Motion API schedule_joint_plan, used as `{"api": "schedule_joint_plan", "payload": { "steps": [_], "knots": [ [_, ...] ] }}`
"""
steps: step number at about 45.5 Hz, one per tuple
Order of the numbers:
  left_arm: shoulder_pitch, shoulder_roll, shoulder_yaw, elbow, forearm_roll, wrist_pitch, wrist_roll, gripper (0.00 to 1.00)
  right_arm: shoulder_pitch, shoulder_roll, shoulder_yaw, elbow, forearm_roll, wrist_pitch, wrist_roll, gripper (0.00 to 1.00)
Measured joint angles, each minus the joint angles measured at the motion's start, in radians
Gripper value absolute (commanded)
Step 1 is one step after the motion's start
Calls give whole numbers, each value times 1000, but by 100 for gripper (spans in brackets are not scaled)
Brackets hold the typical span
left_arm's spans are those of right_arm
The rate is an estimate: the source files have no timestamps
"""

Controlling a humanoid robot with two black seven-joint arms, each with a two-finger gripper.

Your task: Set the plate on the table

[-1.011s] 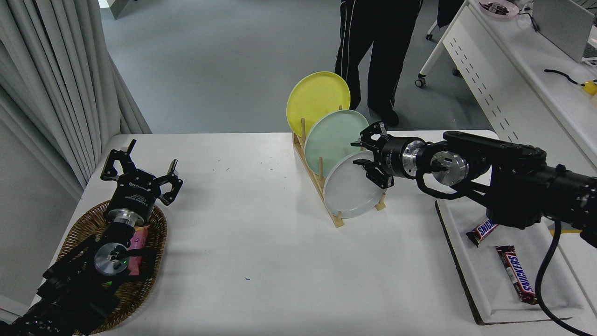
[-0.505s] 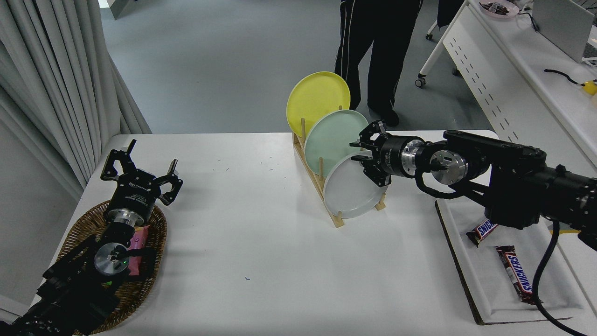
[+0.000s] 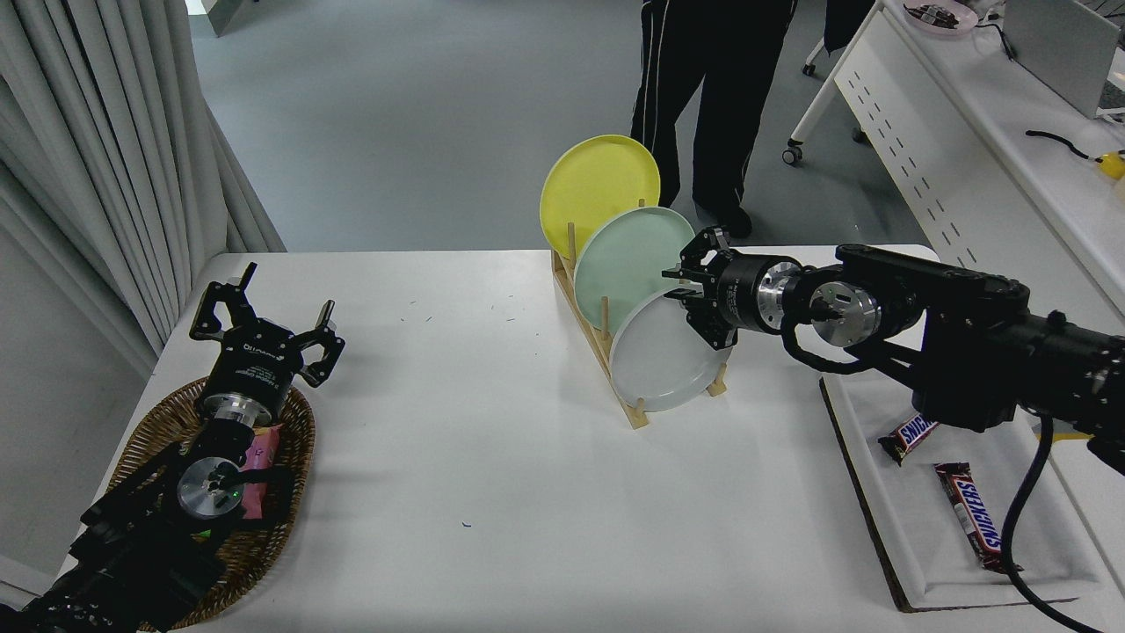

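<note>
The light grey plate stands on edge in the front slot of a wooden rack on the white table. My right gripper reaches in from the right to the plate's upper right rim. Its jaws are open and stand either side of the rim, narrowly apart. The plate rests in the rack. My left gripper is parked open at the lower left, above a wicker basket.
A mint green plate and a yellow plate stand behind the grey one in the rack. A white tray with two Snickers bars lies at the right. A person's legs are beyond the far edge. A perforated-panel desk stands at the upper right.
My right gripper has stayed at the grey plate's rim and its jaws have narrowed. The plate and the left arm have not moved.
</note>
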Motion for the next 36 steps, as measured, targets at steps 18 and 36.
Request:
{"api": "schedule_joint_plan", "payload": {
  "steps": [18, 36],
  "knots": [
    [0, 0, 0, 0, 0, 0, 0, 100, -2, -1, 2, 0, -1, -7, -17, 12],
    [0, 0, 0, 0, 0, 0, 0, 100, -2, 0, 8, 1, -1, -6, -22, 0]
  ]
}}
